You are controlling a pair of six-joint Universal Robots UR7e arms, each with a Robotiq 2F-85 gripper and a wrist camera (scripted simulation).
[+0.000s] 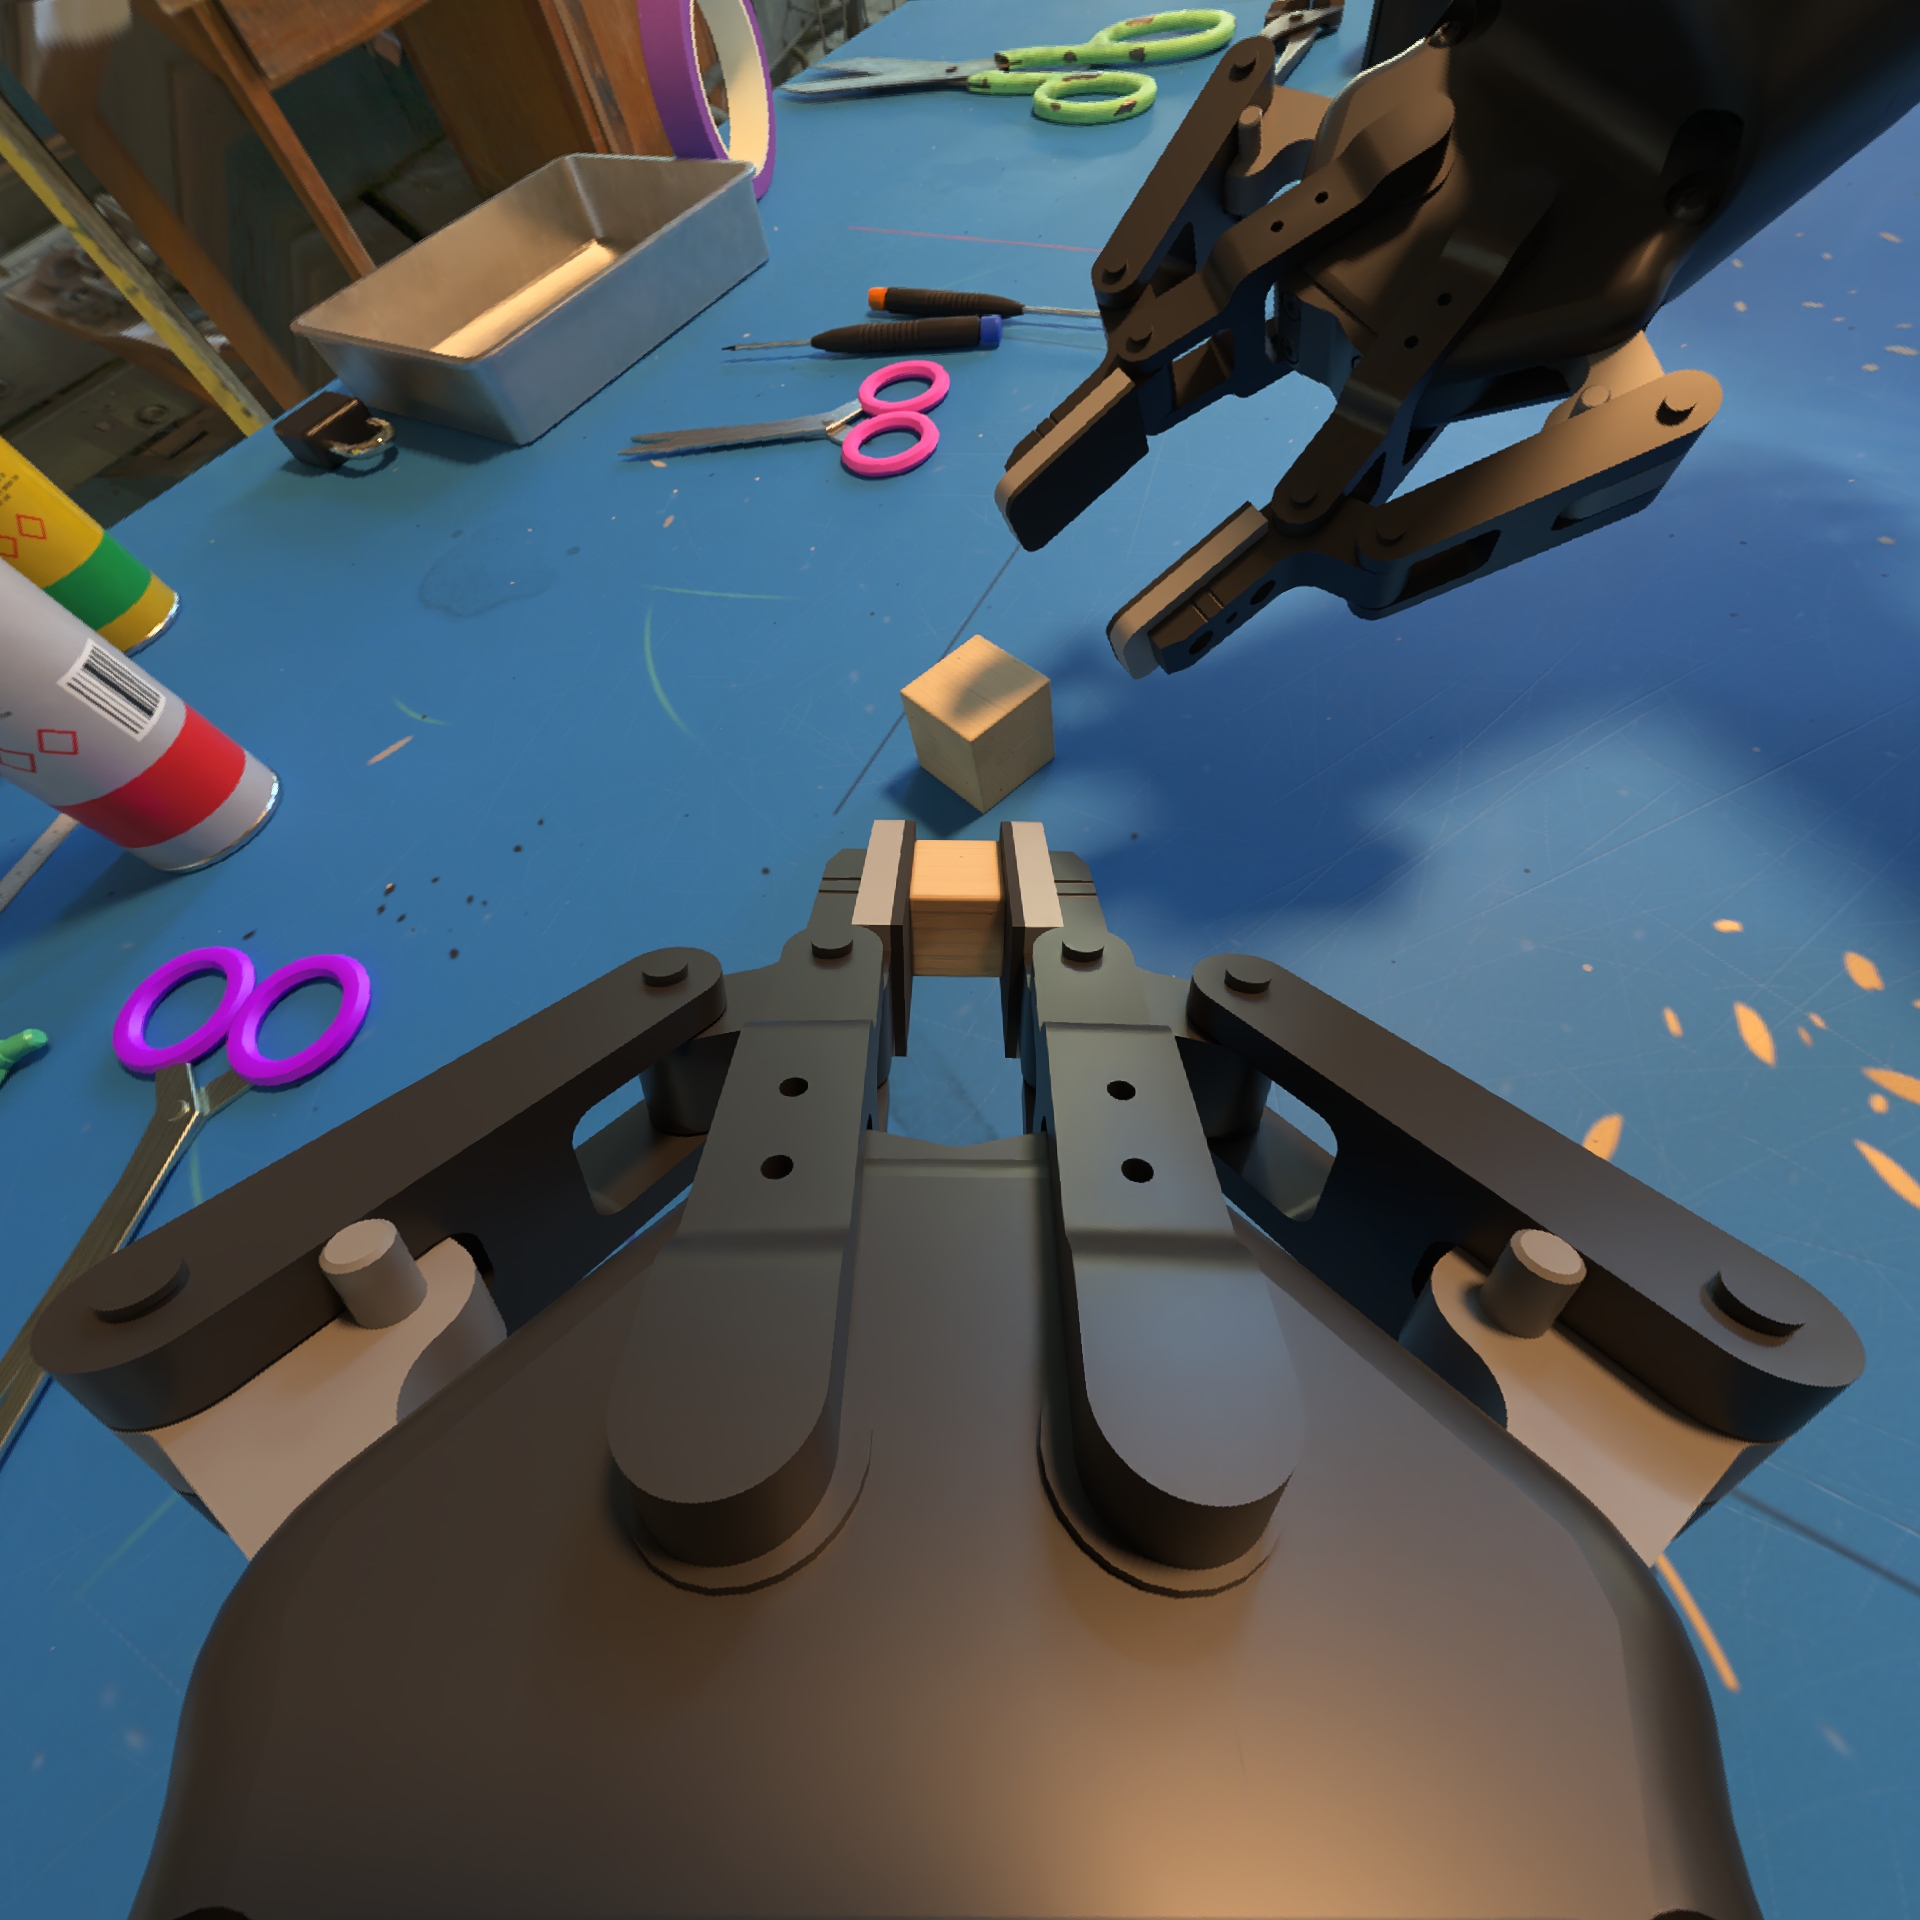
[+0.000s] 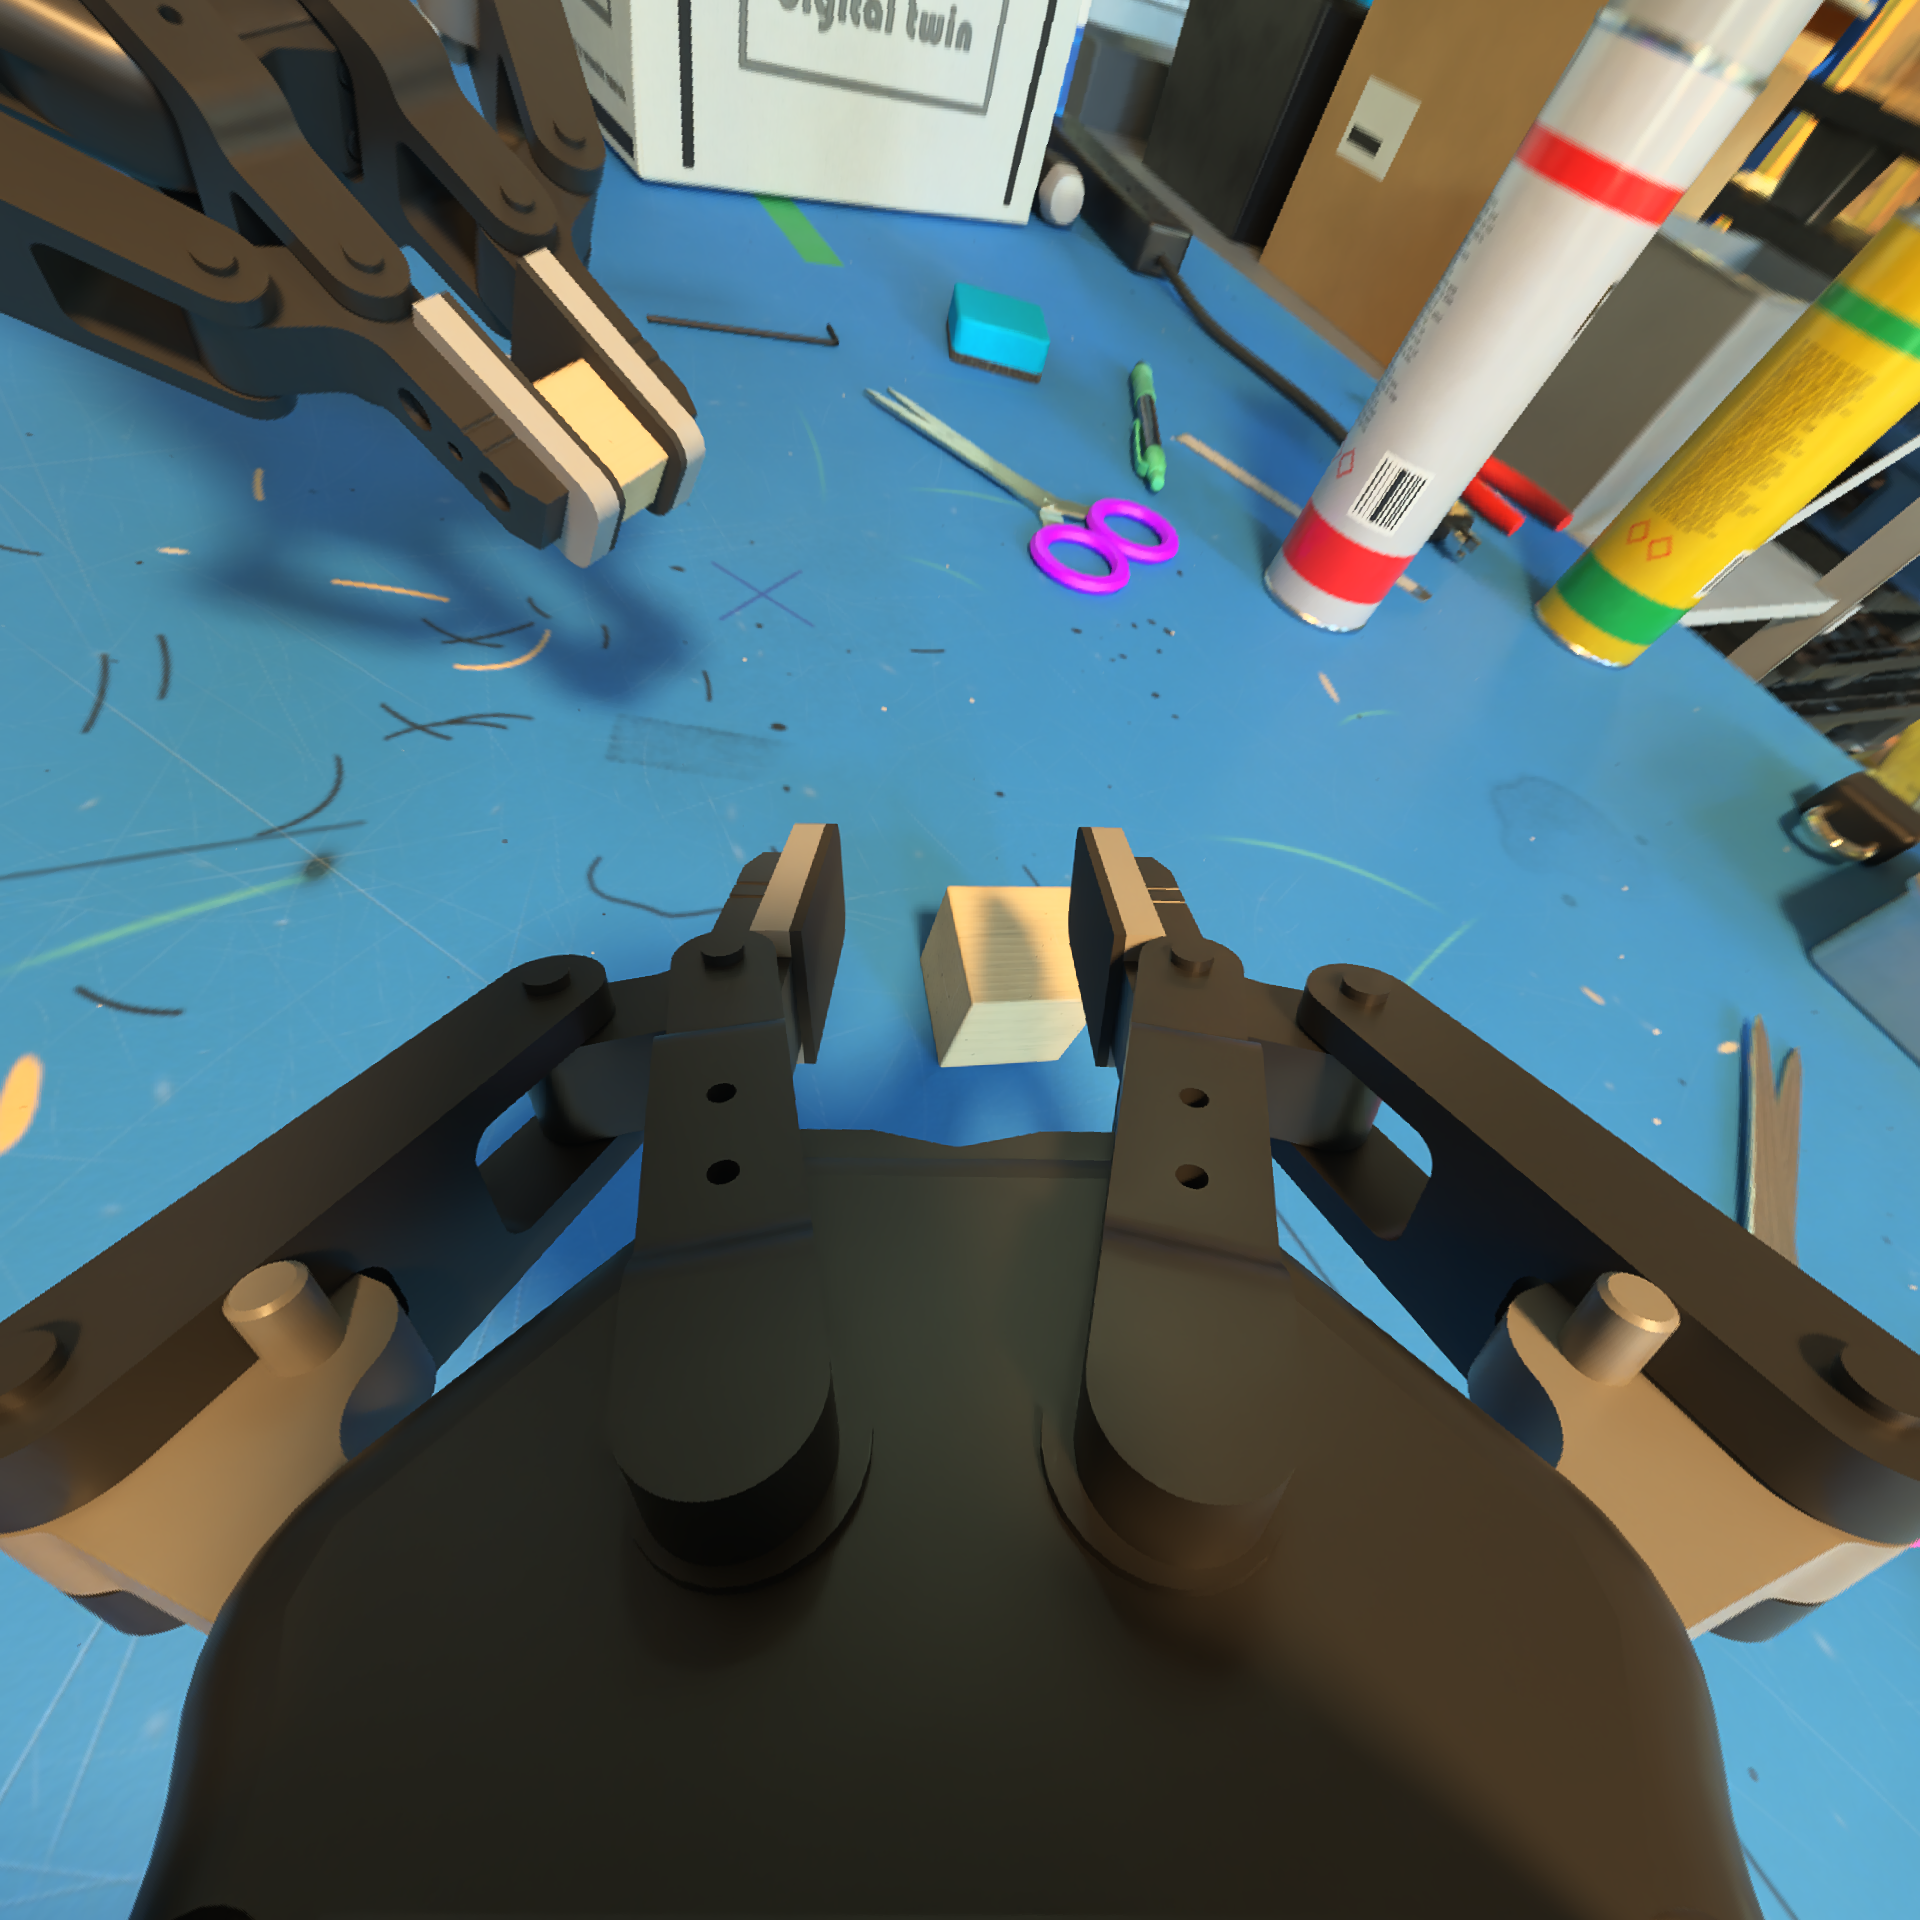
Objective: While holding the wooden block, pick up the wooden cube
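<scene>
My left gripper (image 1: pixel 956 878) is shut on a small wooden block (image 1: pixel 954 904), held above the blue table; it also shows in the right wrist view (image 2: pixel 623 509) at upper left with the block (image 2: pixel 597 426) between its pads. The wooden cube (image 1: pixel 979 719) sits on the table just beyond it. My right gripper (image 2: pixel 956 904) is open, hovering over the cube (image 2: pixel 1003 971), which lies between the fingers, closer to the right finger. In the left wrist view the right gripper (image 1: pixel 1091 582) is above and to the right of the cube.
A metal tray (image 1: pixel 540 291), pink scissors (image 1: pixel 831 421), two screwdrivers (image 1: pixel 914 332), green scissors (image 1: pixel 1039 73), purple scissors (image 1: pixel 208 1039) and two spray cans (image 1: pixel 114 748) lie around. The right wrist view shows a white box (image 2: pixel 831 94), a cyan eraser (image 2: pixel 995 327), a green pen (image 2: pixel 1146 426).
</scene>
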